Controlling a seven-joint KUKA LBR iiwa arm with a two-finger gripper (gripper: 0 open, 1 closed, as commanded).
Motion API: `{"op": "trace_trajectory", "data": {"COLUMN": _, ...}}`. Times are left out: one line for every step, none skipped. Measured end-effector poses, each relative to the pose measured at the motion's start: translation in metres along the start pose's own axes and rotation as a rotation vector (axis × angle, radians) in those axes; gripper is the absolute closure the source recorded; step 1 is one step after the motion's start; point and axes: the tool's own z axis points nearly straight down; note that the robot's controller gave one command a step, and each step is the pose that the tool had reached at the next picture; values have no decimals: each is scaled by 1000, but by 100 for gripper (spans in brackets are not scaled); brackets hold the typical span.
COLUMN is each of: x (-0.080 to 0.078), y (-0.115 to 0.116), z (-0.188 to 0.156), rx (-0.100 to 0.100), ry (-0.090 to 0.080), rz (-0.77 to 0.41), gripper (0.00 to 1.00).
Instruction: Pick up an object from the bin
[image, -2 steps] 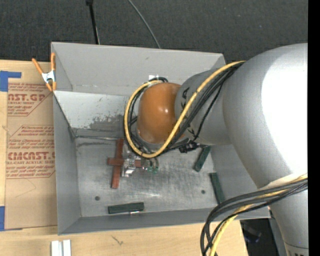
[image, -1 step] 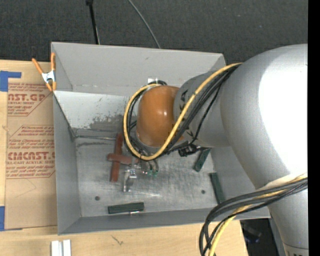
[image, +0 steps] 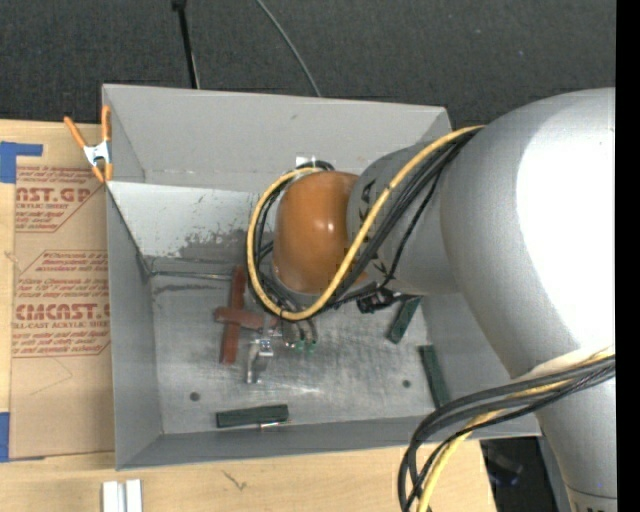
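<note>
Low over the middle of the grey bin, gripper hung beneath the arm's orange cover, whether wide or narrow could not be told, red-brown cross-shaped piece just beside it on its left, dark green bar lay along the near wall, dark green strip lay at the right.

The arm, itself running off the right and lower edges, is covering the right side and far right corner of the bin, its orange cover is hiding mid-floor, and a dark green strip is emerging only partly from beneath.
</note>
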Motion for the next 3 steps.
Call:
{"op": "trace_trajectory", "data": {"x": -17, "y": -2, "z": 3, "rx": 4, "ry": 12, "rz": 72, "gripper": 0}}
{"op": "trace_trajectory", "data": {"x": -32, "y": -13, "z": 1, "rx": 0, "ry": 9, "rz": 114, "gripper": 100}}
{"op": "trace_trajectory", "data": {"x": -32, "y": -13, "z": 1, "rx": 0, "ry": 9, "rz": 115, "gripper": 100}}
